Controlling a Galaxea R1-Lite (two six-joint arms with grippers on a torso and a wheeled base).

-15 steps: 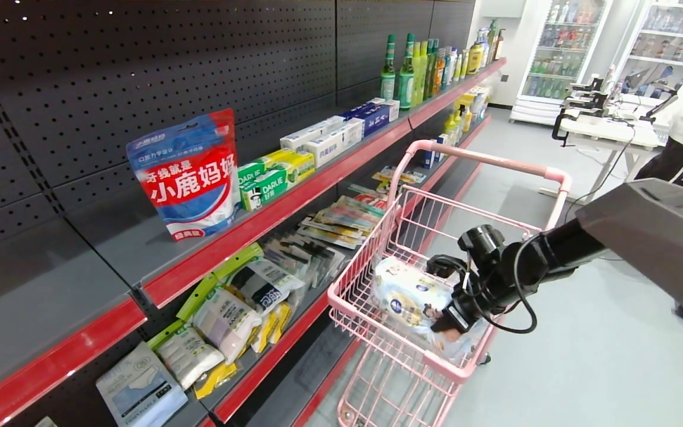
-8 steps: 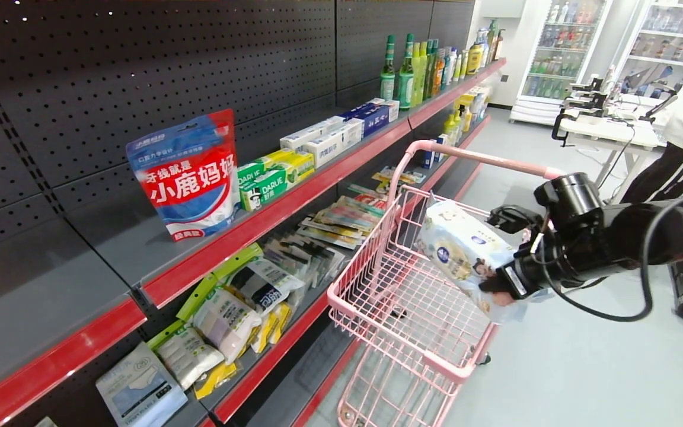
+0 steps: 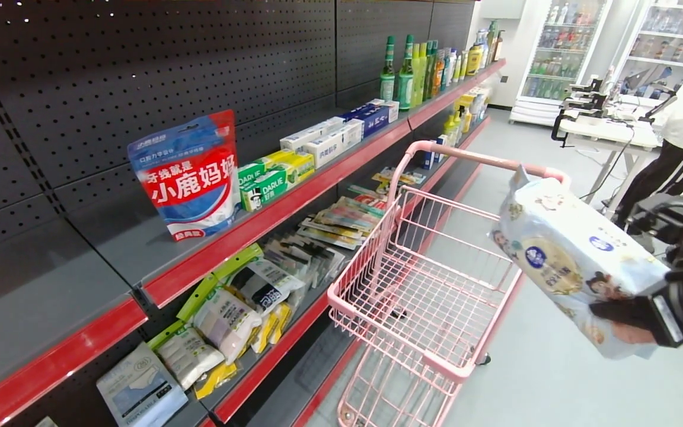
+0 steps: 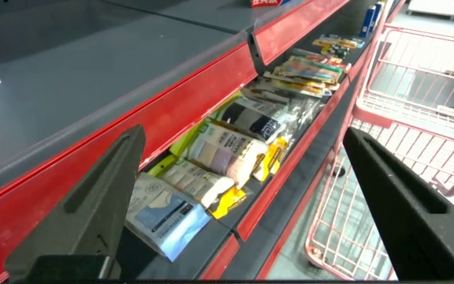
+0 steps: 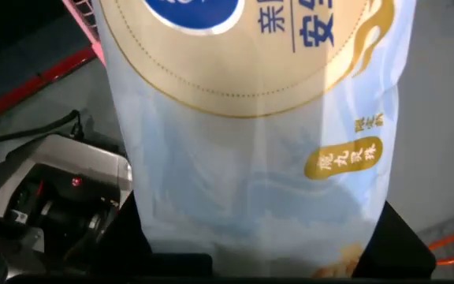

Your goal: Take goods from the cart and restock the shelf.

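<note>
The right gripper (image 3: 626, 323) is clamped on one end of a soft white-and-blue pack (image 3: 573, 255), which hangs tilted in the air beside the pink cart (image 3: 436, 363), out past its right rim and clear of the basket. The pack's free end points up toward the cart's handle (image 3: 478, 157). The left gripper (image 4: 243, 134) has its fingers spread wide apart and sits low in front of the shelf (image 3: 294, 201), facing soft packets (image 4: 219, 158) on the lower tier. A red-and-blue pouch (image 3: 190, 175) stands upright near the front edge of the upper tier
</note>
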